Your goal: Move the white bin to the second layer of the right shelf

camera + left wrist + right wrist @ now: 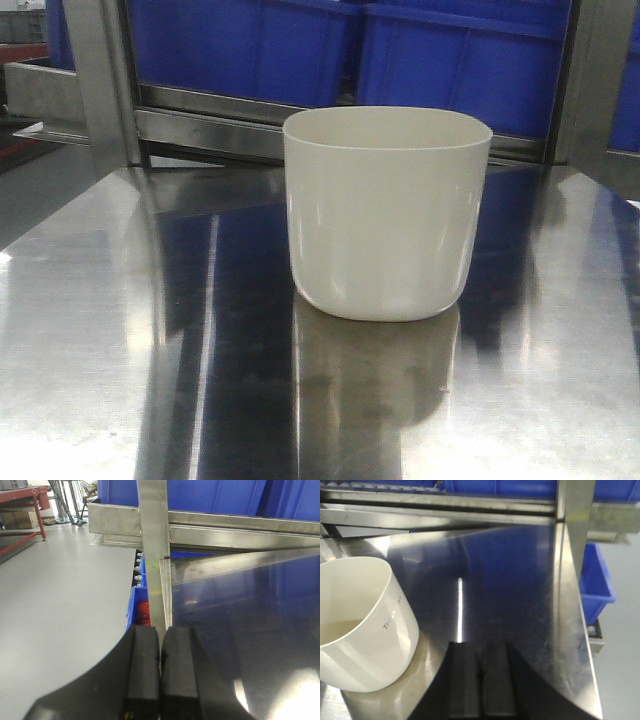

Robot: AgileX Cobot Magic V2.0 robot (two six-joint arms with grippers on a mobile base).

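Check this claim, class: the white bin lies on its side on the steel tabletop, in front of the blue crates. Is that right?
No: the white bin stands upright, mouth up, as the exterior front-facing view shows. It is on the steel tabletop, in front of the blue crates.

The bin (388, 215) stands on the surface (100, 300) at frame centre, with crates (240, 45) behind it along the top edge. Bare tabletop lies just to its right.
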